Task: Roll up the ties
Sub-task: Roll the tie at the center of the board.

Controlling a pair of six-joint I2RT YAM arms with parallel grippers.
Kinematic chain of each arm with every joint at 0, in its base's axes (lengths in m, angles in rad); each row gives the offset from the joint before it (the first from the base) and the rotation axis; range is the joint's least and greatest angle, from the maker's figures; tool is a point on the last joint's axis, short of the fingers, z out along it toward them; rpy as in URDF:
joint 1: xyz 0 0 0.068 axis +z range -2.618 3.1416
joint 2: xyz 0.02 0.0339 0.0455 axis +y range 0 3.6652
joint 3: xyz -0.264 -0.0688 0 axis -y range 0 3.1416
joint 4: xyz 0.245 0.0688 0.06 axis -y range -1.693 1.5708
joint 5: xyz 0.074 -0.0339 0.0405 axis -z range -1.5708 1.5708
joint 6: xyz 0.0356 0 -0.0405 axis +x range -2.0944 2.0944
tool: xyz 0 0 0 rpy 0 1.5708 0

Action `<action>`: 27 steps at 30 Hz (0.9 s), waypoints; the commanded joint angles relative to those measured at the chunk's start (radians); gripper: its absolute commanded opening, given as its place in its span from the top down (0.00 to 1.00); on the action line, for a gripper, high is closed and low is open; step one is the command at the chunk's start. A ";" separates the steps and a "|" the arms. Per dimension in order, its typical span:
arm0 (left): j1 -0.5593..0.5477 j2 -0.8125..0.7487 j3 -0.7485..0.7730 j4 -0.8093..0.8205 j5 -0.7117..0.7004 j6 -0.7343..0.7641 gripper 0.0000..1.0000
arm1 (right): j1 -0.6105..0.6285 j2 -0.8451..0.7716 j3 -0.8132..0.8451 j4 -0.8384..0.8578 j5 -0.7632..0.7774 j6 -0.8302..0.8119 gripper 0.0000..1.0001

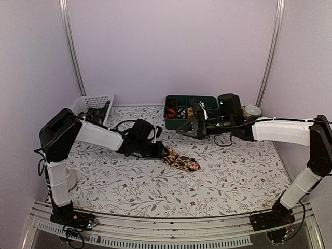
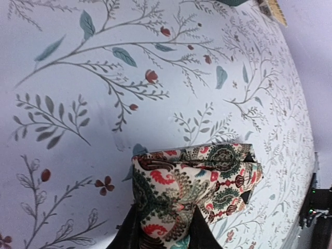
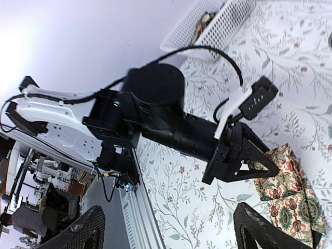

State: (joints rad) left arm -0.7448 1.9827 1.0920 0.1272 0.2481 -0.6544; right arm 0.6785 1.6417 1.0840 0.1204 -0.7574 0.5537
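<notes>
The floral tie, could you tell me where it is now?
In the top view the tie lies bunched mid-table, in front of the green tray, its left end pinched by the left gripper.

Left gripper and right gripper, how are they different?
The left gripper pinches the patterned tie down at the table; the right gripper holds nothing. The left gripper's jaws are closed on fabric; the right gripper's stand wide open. The left sits mid-table, the right by the green tray. Both are black with two fingers.
</notes>
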 commanded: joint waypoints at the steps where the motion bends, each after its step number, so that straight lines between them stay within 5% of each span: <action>1: -0.037 0.006 0.066 -0.280 -0.271 0.132 0.90 | -0.052 -0.168 -0.061 -0.029 0.026 -0.022 0.14; 13: -0.098 0.074 0.258 -0.469 -0.452 0.282 0.90 | -0.066 0.068 -0.144 -0.080 0.243 -0.059 0.16; 27: -0.151 0.129 0.371 -0.558 -0.615 0.356 0.89 | -0.059 0.332 -0.026 -0.070 0.226 -0.004 0.43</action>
State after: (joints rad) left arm -0.8783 2.0743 1.4517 -0.3553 -0.3058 -0.3389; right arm 0.6147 1.8713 1.0233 0.0536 -0.5411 0.5385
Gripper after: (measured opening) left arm 0.207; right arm 0.577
